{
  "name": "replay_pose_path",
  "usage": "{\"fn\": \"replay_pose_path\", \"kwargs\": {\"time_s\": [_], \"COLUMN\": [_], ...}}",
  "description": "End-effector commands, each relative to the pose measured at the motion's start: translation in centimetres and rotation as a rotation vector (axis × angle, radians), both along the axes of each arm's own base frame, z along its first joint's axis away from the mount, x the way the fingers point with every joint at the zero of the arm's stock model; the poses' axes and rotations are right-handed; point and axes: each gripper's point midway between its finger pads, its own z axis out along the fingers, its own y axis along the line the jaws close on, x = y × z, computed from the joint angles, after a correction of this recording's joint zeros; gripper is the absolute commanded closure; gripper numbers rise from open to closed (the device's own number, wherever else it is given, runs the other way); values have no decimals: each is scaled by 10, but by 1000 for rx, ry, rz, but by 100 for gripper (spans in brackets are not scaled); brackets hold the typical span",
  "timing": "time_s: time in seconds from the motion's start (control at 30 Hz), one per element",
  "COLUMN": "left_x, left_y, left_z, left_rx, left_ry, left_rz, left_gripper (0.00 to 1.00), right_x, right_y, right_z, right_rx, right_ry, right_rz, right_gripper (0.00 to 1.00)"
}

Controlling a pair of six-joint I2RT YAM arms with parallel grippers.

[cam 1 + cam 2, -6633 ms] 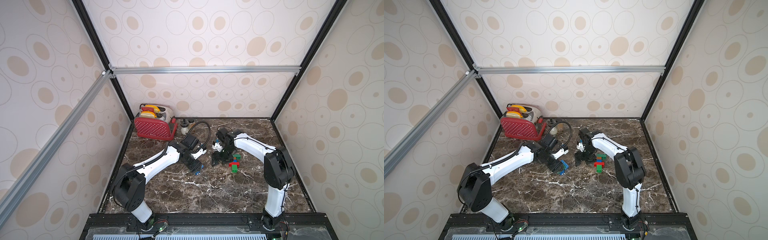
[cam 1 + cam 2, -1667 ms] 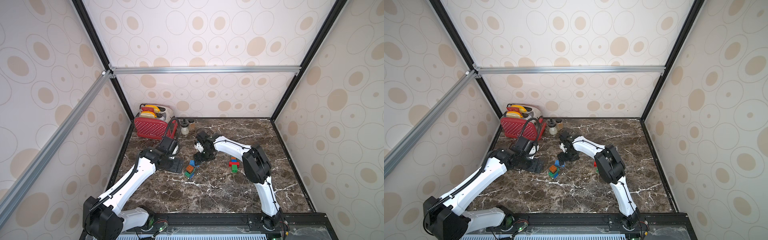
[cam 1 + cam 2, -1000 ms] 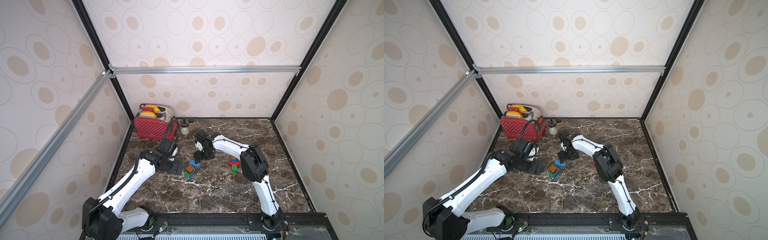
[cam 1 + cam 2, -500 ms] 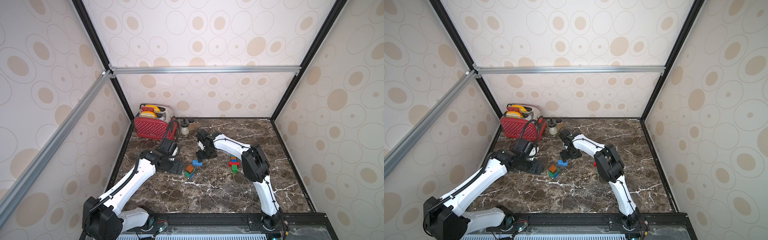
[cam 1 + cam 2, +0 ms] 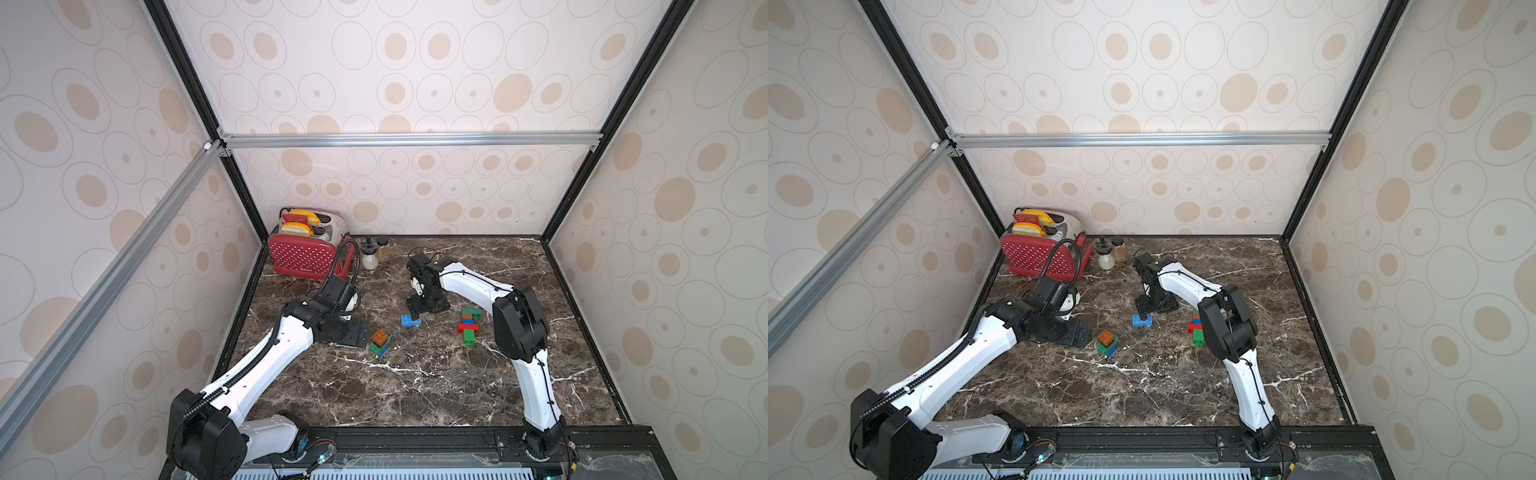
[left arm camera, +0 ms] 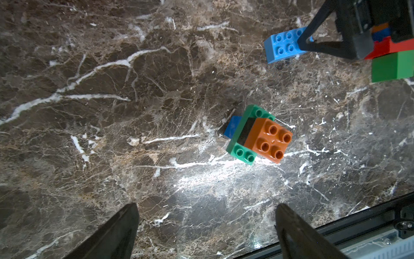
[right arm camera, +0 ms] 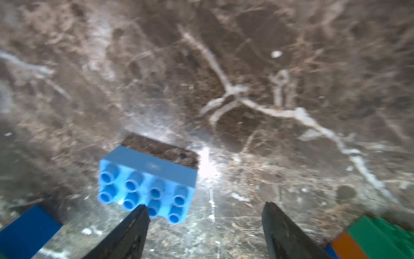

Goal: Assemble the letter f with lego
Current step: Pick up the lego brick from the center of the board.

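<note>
Top views: right claw (image 5: 420,308) open and empty, low over the light blue brick (image 5: 410,320), which lies on the table (image 5: 415,395) between the small stack (image 5: 380,343) and the part-built letter (image 5: 469,326). Left claw (image 5: 361,334) is just beside the small stack. Left wrist: left claw spread wide, holding nothing; a black brick (image 6: 246,132) shows under the orange one, unclear from above. Right wrist, blurry: one fingertip (image 7: 136,224) overlaps the brick's edge, brick off-centre. Likely step: picking this brick. Next move needs recentring over it, then closing.
</note>
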Motion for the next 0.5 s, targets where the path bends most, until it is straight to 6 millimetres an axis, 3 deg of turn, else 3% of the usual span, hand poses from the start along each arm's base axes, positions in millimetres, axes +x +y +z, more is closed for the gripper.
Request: {"fn": "replay_pose_path", "kwargs": {"time_s": [0.0, 0.17, 0.47], "left_x": [0, -4, -10], "left_y": [-2, -1, 2], "left_z": [-2, -5, -5], "left_rx": [-31, -25, -16], "left_ry": [18, 34, 39], "left_rz": [31, 31, 15], "left_gripper": [4, 4, 4], "right_x": [-12, -15, -14], "right_y": [27, 41, 28], "right_z": [24, 23, 1], "right_rx": [148, 165, 51], "right_ry": [27, 28, 45], "right_rz": [11, -5, -89], "right_gripper": [14, 12, 11]}}
